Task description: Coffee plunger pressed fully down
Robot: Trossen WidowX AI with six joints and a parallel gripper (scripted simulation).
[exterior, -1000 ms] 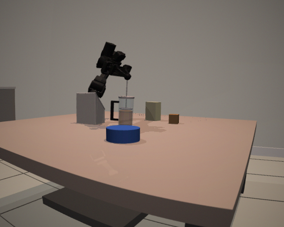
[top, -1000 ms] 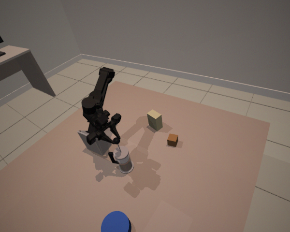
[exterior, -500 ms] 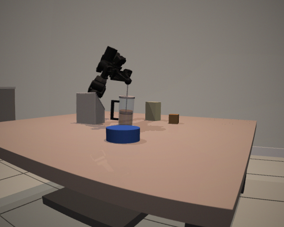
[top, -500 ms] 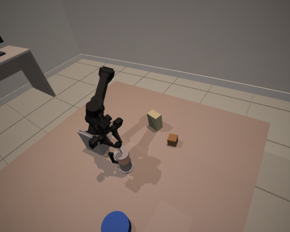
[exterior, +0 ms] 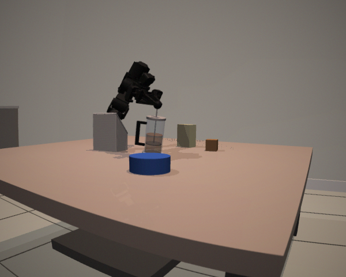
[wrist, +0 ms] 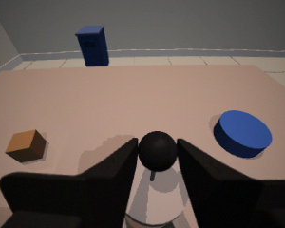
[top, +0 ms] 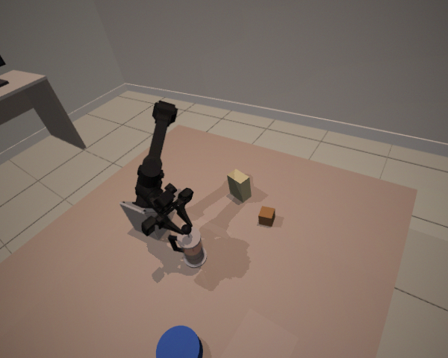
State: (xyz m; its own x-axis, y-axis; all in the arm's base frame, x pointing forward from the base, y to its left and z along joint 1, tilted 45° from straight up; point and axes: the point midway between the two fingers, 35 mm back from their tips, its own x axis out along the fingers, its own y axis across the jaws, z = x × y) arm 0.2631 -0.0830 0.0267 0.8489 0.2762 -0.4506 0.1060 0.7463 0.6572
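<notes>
1. the jaws pinch the black plunger knob point(wrist: 157, 150) from both sides, one finger point(wrist: 116, 173) touching each flank of the ball.
2. the knob sits just above the lid of the coffee press point(exterior: 154, 134), with a short length of rod point(exterior: 155, 112) showing between them.
3. the press is tipped a little on the table point(exterior: 226, 184), its black handle point(exterior: 139, 133) turned toward the grey wedge-shaped base point(exterior: 109, 131).
4. beyond the press, away from the base, stand a tan block point(top: 239, 185) and a small brown cube point(top: 266, 215), both well apart from it.
5. a blue disc point(exterior: 149, 163) lies near the press, on the exterior camera's side.
</notes>
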